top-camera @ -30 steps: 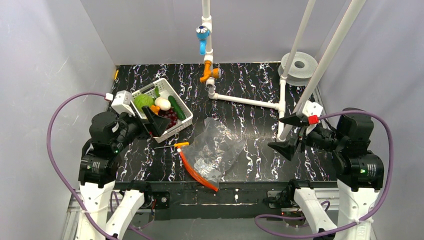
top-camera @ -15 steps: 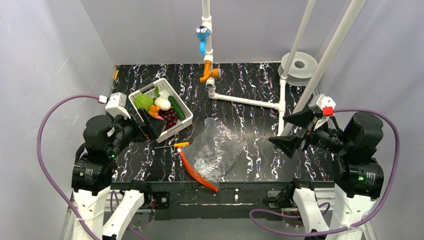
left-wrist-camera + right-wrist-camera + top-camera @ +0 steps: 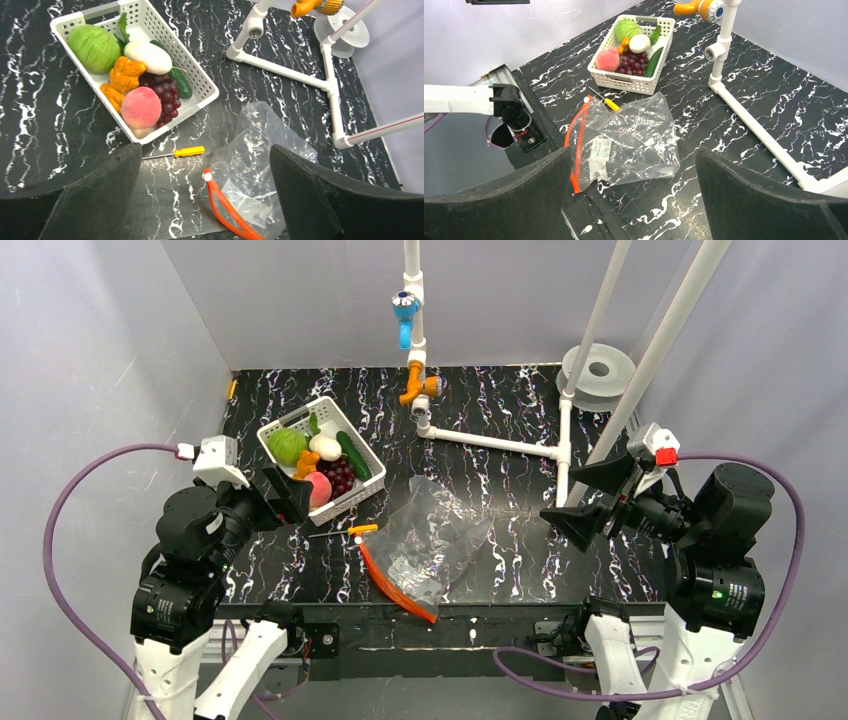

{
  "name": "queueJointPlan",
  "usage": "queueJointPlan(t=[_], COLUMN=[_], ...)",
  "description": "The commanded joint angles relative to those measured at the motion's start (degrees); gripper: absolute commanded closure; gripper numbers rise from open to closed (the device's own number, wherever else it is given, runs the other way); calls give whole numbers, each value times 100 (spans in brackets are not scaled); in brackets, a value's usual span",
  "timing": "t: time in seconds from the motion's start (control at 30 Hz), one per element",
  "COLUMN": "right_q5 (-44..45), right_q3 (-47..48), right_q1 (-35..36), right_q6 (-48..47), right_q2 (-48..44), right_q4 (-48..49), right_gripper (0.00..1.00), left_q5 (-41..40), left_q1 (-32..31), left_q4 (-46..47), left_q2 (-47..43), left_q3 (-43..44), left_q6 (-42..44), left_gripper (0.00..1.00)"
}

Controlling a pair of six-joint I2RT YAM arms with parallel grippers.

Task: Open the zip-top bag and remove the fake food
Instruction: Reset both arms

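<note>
The left tool (image 3: 285, 498) hangs over the left of the frame with its jaws spread wide and nothing between them. The right tool (image 3: 560, 498) is at the right edge, equally wide and empty. Both are off the worktop (image 3: 500, 420) and well apart from the bag (image 3: 430, 540). The bag lies flat and crumpled at lower centre, its zip strip (image 3: 385, 580) curving toward the near edge. The mouth looks parted, and no produce shows through the clear plastic. All the food (image 3: 320, 455) I can see sits in the basket (image 3: 290, 418) at upper left: grapes, a peach, a green head, a white egg shape, a cucumber and orange pieces. A screwdriver (image 3: 340, 532) lies between the basket and the bag. Judging by this, the emptying step looks finished and the task is at or near its end. The next move calls for little beyond checking the bag for a missed piece and keeping both arms clear. A pale patch (image 3: 599, 150) inside the bag may be a label, but its print is too small to read, and no brand or other writing is legible.
</note>
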Motion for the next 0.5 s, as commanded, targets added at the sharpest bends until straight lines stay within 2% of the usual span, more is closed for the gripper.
queueJointPlan(t=[0.0, 0.3, 0.37, 0.47], right_q5=[-460, -967, -1199, -1087], right_q3=[268, 269, 246, 251], right_q1=[-191, -373, -410, -433], right_q6=[6, -72, -467, -477], right_q2=[66, 128, 159, 161], right_q4=[109, 77, -119, -156], right_gripper=[2, 2, 2, 2], left_q5=[-490, -477, -519, -578], left_q1=[-174, -242, -246, -277], left_q4=[-146, -83, -90, -94], left_q2=[-84, -262, -277, -290], left_q3=[147, -178, -206, -229], left_q6=[571, 848, 886, 931], left_gripper=[1, 1, 0, 1])
